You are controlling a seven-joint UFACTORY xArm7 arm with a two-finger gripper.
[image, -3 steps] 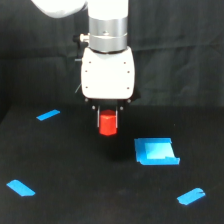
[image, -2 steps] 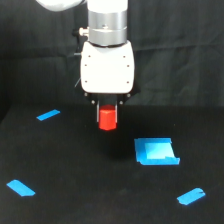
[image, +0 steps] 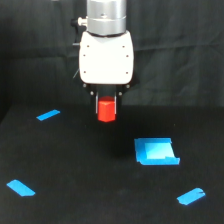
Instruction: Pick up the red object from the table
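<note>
Table (image: 75,165): flat black surface filling the lower part of the exterior view; nothing rests under the red object.
Arm housing (image: 106,56): white body with a grey cylinder above, directly over the red object; it now sits higher in the view than a second ago.
Blue tray (image: 156,151): light-blue open tray on the table, below the red object and toward the exterior view's right, well apart from it; unmoved.
Tape strips: one (image: 48,115) level with the red object toward the exterior view's left; one (image: 21,188) far below on that side; one (image: 191,196) below the tray.
Gripper (image: 106,106): dark fingers flank the red object on both sides, clenched around it.
Red object (image: 106,111): small red-orange block, upright between the fingers, raised clear of the table and higher than a second ago.
Meaning: the lift appears achieved; the pick looks essentially complete, provided the hold does not slip.
</note>
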